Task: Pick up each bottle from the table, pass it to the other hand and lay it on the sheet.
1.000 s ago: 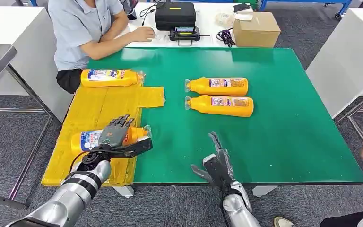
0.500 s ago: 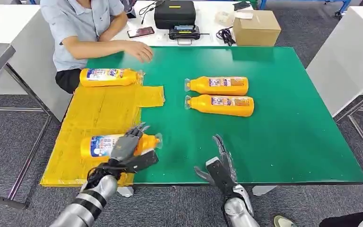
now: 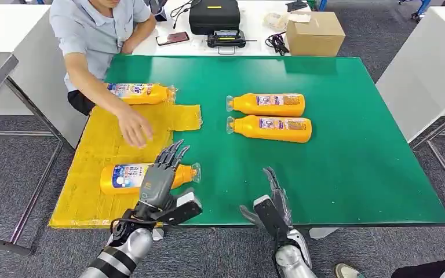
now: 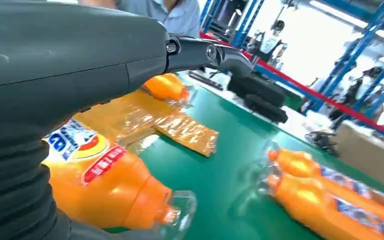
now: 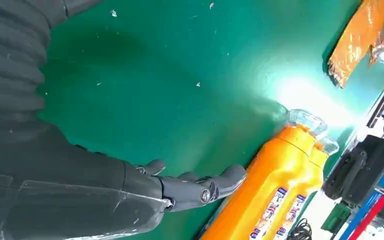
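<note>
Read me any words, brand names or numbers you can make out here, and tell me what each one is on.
None can be read.
Near bottle on the yellow sheet: blue, white and red label, letters blurred.
Far bottle on the sheet: print too small.
Two bottles on the green table: labels too small.
Cardboard box: no print visible.

- L arm comes in from lower left, forearm angled up and to the right.
- Left hand [image 3: 161, 180] raised, fingers [image 3: 172, 155] spread and straight, thumb [image 3: 181, 209] out to the side; holds nothing.
- R arm rises from the bottom edge, near vertical.
- Right hand [image 3: 271, 208] empty, fingers apart, pointing fwd.
</note>
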Controlling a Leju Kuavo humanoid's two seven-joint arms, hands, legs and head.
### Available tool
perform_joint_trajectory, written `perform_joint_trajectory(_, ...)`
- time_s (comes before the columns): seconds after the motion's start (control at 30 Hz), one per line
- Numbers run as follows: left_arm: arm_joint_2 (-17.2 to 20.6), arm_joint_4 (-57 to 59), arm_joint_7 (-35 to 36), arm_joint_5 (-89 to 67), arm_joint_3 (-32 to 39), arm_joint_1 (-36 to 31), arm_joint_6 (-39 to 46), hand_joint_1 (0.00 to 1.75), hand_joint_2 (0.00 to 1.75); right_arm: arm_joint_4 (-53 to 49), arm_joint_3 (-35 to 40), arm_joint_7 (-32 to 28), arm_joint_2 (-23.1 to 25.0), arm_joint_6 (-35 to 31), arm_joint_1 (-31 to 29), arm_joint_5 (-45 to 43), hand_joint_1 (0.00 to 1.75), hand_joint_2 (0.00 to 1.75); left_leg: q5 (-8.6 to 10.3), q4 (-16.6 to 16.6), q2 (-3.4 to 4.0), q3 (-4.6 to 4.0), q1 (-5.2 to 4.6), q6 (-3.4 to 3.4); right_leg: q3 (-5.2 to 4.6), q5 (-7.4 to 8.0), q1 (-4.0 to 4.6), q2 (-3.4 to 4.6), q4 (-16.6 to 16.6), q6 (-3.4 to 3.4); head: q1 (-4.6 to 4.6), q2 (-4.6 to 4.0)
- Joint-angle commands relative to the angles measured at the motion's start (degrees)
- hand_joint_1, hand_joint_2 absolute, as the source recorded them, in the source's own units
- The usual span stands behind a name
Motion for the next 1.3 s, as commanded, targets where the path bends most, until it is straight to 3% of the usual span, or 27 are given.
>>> perform_joint_trajectory(0.03, -1.14, -11.04, -6.84, 18.69, -2.94, 4.56, -6.15, 0.0, 1.75, -6.04, -2.23, -0.4, -0.77, 0.42, 2.02, -4.05, 0.0, 1.75, -0.09, 0.05, 0.02, 0.08, 0.06, -0.09, 0.1, -0.07, 0.07, -0.02, 0.0, -0.12, 0.0, 0.0)
perform_joint_trajectory(0.27, -0.9, -12.91, -6.32, 19.9, -3.94, 5.5, -6.41, 0.0, 1.75, -8.44, -2.66, 0.18, -1.21, 1.19, 3.03, -4.92, 0.0, 1.75, -0.09, 0.03, 0.01, 0.01, 0.03, -0.1, 0.0, -0.08, 0.05, -0.02, 0.01, -0.13, -0.02, 0.0)
perform_joint_trajectory(0.3, -3.14, -15.42, -9.04, 27.1, -1.44, 7.57, -13.61, 0.0, 1.75, -9.94, -4.53, -0.47, -0.58, 0.29, 3.75, -7.7, 0.0, 1.75, -0.06, 0.0, 0.01, -0.03, 0.02, -0.09, -0.04, -0.04, 0.03, -0.02, -0.01, -0.11, 0.0, 0.0)
perform_joint_trajectory(0.33, -2.37, -18.14, -10.06, 39.33, -1.68, 9.43, -14.95, 0.0, 1.75, -12.88, -3.01, 2.81, -3.5, -0.49, 5.39, -4.76, 0.0, 1.75, -0.04, -0.01, 0.01, -0.05, 0.01, -0.07, -0.07, -0.03, 0.03, -0.02, -0.02, -0.09, -0.02, 0.0)
perform_joint_trajectory(0.37, -1.86, -21.38, -9.14, 41.92, -2.68, 11.61, -14.94, 0.0, 1.75, -16.42, -2.54, 5.28, -6.33, -1.46, 7.41, -1.05, 0.0, 1.75, -0.1, 0.02, 0.03, 0.0, 0.03, -0.1, -0.01, -0.08, 0.05, -0.02, 0.0, -0.12, -0.02, 0.0)
perform_joint_trajectory(0.4, -1.89, -23.13, -8.84, 43.78, -2.9, 12.81, -14.93, 0.0, 1.75, -17.17, -1.74, 7.63, -9.13, -8.25, 8.23, 10.19, 0.0, 1.75, -0.11, 0.02, -0.07, -0.02, 0.01, -0.06, -0.01, -0.11, 0.03, -0.11, -0.01, -0.08, -0.02, 0.0)
perform_joint_trajectory(0.5, -1.68, -25.78, -8.07, 47.04, -3.13, 13.95, -14.89, 0.0, 1.75, -19.29, -3.52, 10.73, -11.79, -12.96, 9.88, 19.75, 0.0, 1.75, -0.11, 0.0, -0.13, -0.03, 0.0, -0.03, 0.01, -0.12, 0.02, -0.17, -0.05, -0.05, -0.02, 0.0)
perform_joint_trajectory(0.6, -1.68, -25.4, -8.04, 47.19, -3.03, 13.59, -14.84, 0.0, 1.75, -19.14, -3.66, 10.74, -11.62, -12.85, 9.69, 19.93, 0.0, 1.75, -0.12, 0.03, -0.07, -0.09, -0.01, -0.03, -0.04, -0.1, 0.01, -0.08, -0.03, -0.06, 0.0, 0.0)
perform_joint_trajectory(0.67, -2.61, -25.92, -9.03, 49.74, -1.54, 13.92, -13.44, 0.0, 1.75, -16.41, -3.39, 16.71, -13.23, -17.32, 8.82, 31.1, 0.0, 1.75, -0.16, 0.03, 0.03, -0.09, 0.01, -0.06, -0.04, -0.09, 0.04, 0.0, -0.04, -0.11, 0.02, 0.0)
perform_joint_trajectory(0.73, -2.94, -26.49, -8.77, 49.94, -0.35, 14.41, -10.69, 0.0, 1.75, -14.16, -3.76, 19.01, -13.77, -17.95, 8.24, 34.27, 0.0, 1.75, -0.1, 0.0, 0.01, -0.17, -0.06, -0.05, -0.16, -0.04, -0.01, -0.02, -0.05, -0.08, 0.0, 0.0)
perform_joint_trajectory(0.97, -3.13, -22.41, -6.38, 48.29, 1.1, 13.49, -5.73, 0.0, 1.75, -9.81, -3.3, 21.44, -13.2, -17.18, 6.79, 35.96, 0.0, 1.75, -0.15, -0.04, 0.08, -0.01, 0.02, -0.08, -0.02, -0.06, 0.05, 0.04, -0.1, -0.12, -0.02, 0.0)
perform_joint_trajectory(1.3, -3.13, -19.95, -5.97, 48.94, -0.31, 11.88, -5.88, 0.0, 1.75, -1.85, -0.46, 25.03, -14.88, -15.8, 2.27, 40.46, 0.0, 1.75, -0.09, -0.05, 0.06, -0.09, -0.02, -0.05, -0.09, -0.01, 0.01, 0.03, -0.11, -0.08, -0.02, 0.0)
